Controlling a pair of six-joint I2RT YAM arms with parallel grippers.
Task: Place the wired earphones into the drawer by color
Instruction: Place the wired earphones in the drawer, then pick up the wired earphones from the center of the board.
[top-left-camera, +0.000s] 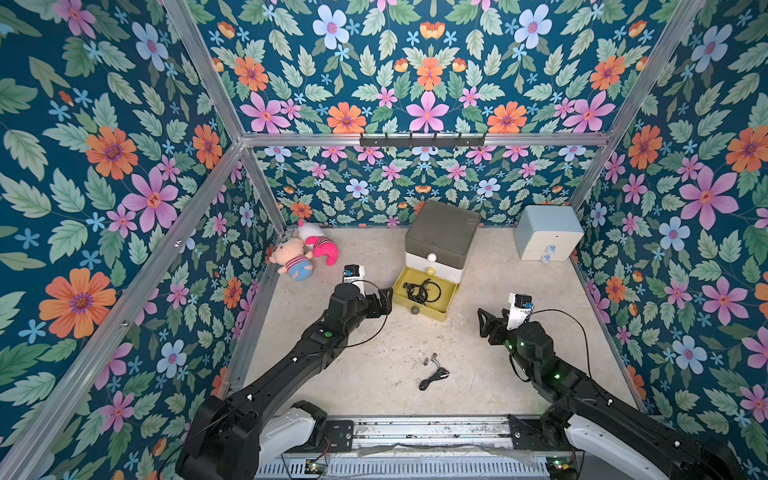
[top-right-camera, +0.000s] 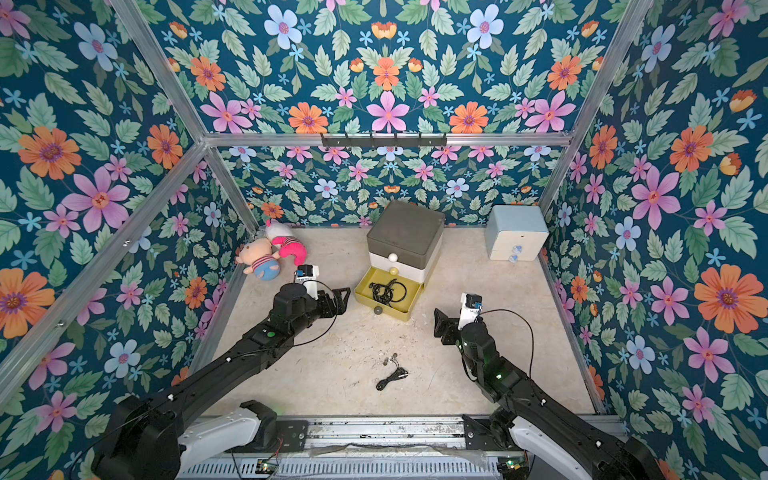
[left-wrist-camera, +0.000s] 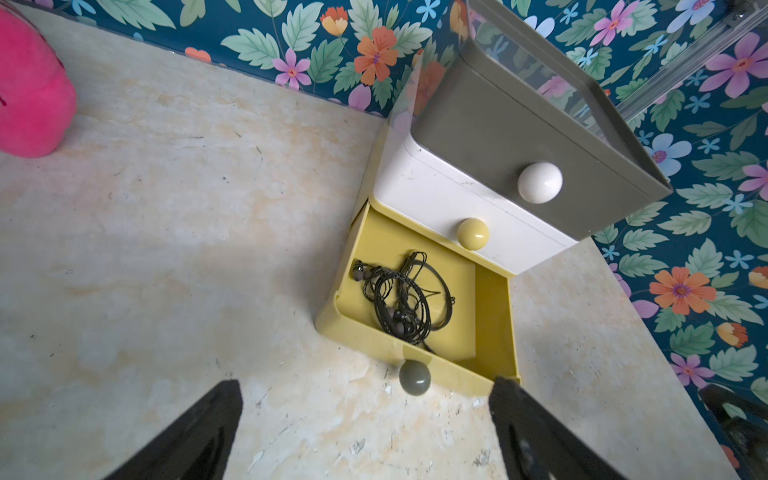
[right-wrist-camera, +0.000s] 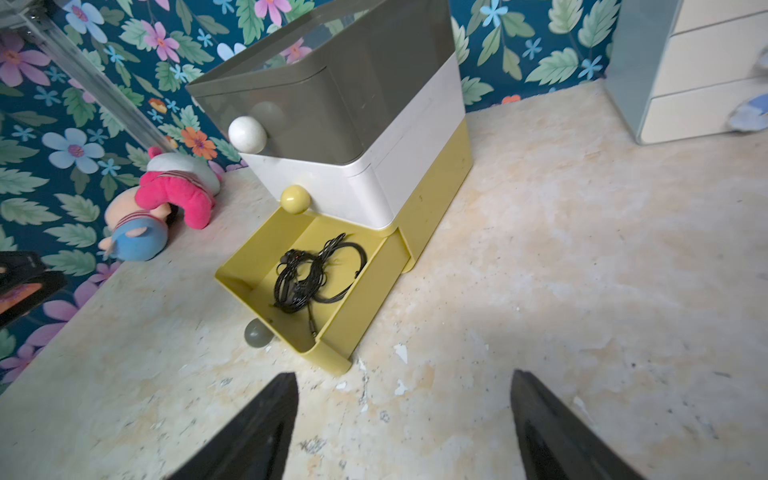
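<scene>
Black fingers of the left gripper are standing wide apart and holding nothing. In its wrist view they are framing bare table, and the grey knob is sitting just beyond and between their tips. In both top views this gripper is pointing at the near left corner of the yellow tier, close to it but not touching.

The right gripper is likewise gaping, with nothing between its fingers. It is facing the drawer from the other side and is staying apart from it.

The yellow tier is sitting pulled out at the bottom of the drawer, while the white and grey tiers above it are sitting shut. A black tangle of earphones is lying inside the yellow tier; I cannot tell how many bundles are making it up. One more black set is lying loose on the table, nearer the robot's base, between the two arms and well apart from both grippers.

Two plush toys are lying in the far left corner. A pale blue cabinet is standing at the far right.
</scene>
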